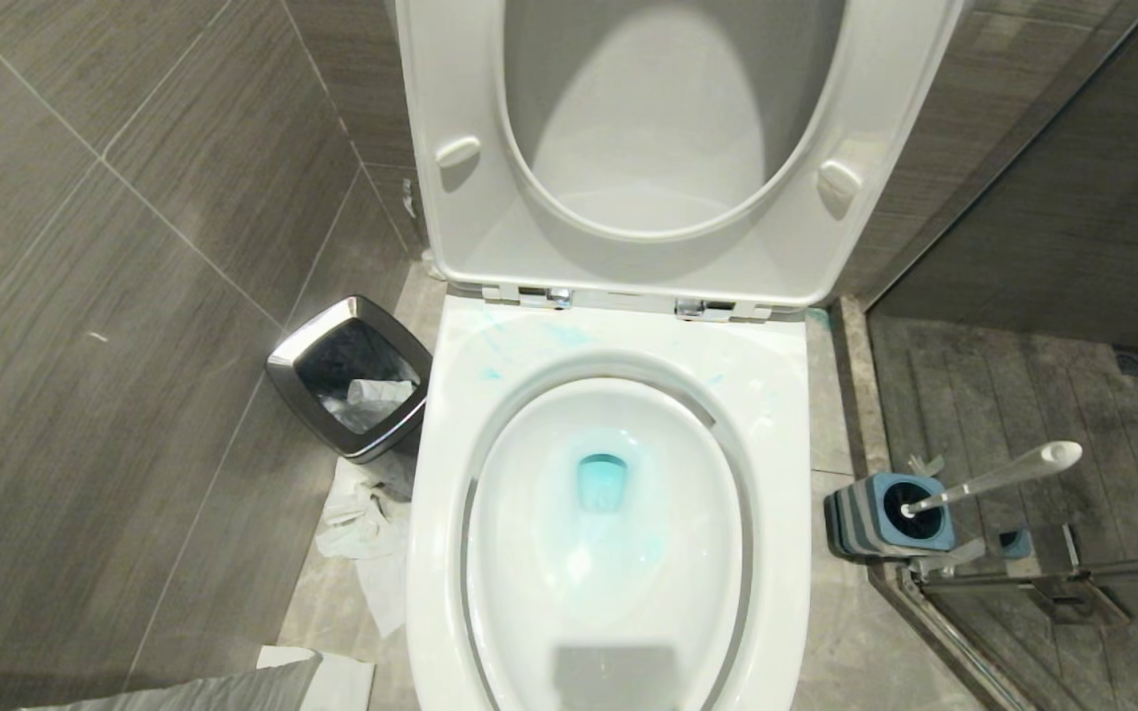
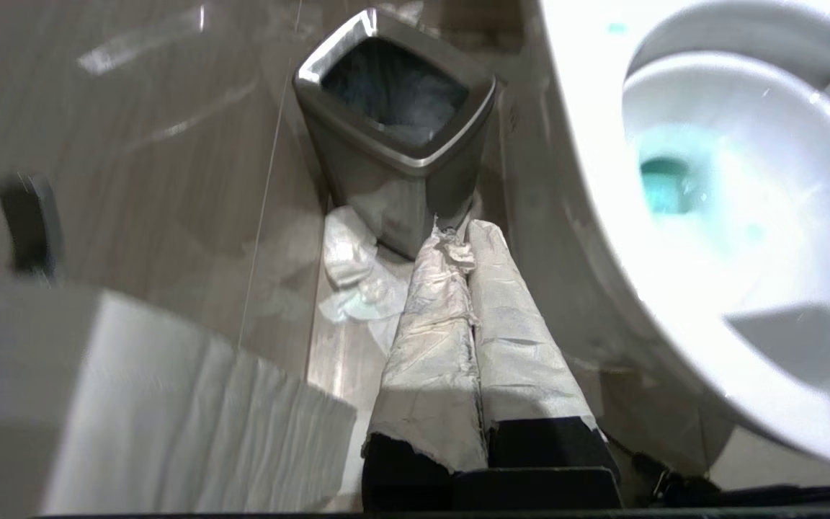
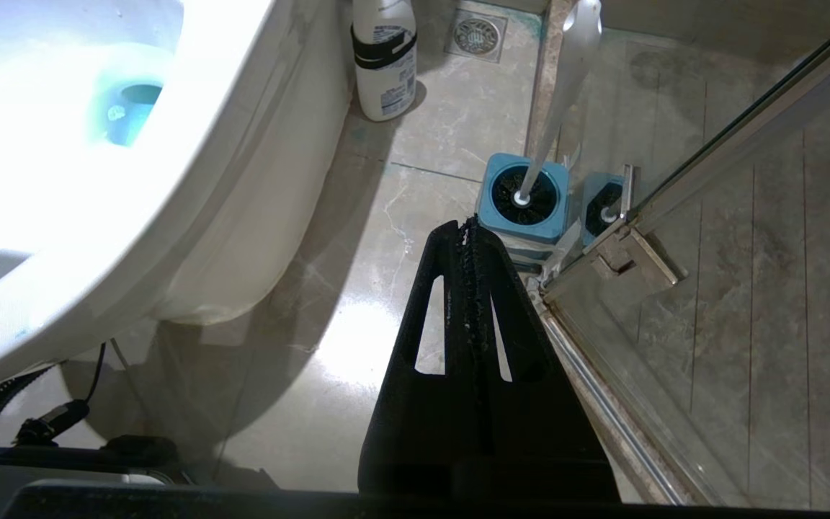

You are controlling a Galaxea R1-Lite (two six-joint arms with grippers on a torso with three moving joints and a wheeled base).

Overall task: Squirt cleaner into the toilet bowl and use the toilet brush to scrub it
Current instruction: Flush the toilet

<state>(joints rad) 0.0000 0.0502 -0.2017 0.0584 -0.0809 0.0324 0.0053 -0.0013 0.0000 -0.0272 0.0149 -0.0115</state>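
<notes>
Toilet bowl [image 1: 776, 474] fills the middle of the head view, its seat and lid [image 1: 470, 197] raised against the wall. Turquoise-blue cleaner [image 1: 601, 482] tints the water at the drain and runs in faint streaks down the basin, with a few smears on the porcelain deck behind the rim, near the hinges.

To the robot's right of the bowl, on the floor [image 3: 357, 339] at the corner of the glass shower partition [image 3: 746, 303], stands the toilet brush [image 1: 1004, 474]: its long white handle leans out of a small square blue holder [image 1: 885, 513] with a grey-striped base. Behind it, close against the toilet's side, a white bottle [image 3: 384, 58] with a black band stands upright; its label carries print too small to read. A floor drain [image 3: 478, 30] lies just beyond the bottle.

To the left of the bowl, a chrome-rimmed bin [image 1: 350, 375] with a dark liner sits beside the tiled wall [image 1: 85, 296], with crumpled white paper [image 1: 362, 523] on the floor in front of it.

The left end effector [image 2: 458, 245], its fingers wrapped in pale material, is closed with the fingers pressed together and holds nothing; it points toward the bin, low beside the bowl. The right end effector [image 3: 467, 227] is black, likewise closed and empty, and hangs over the floor with its tip pointing at the blue holder without touching it.
</notes>
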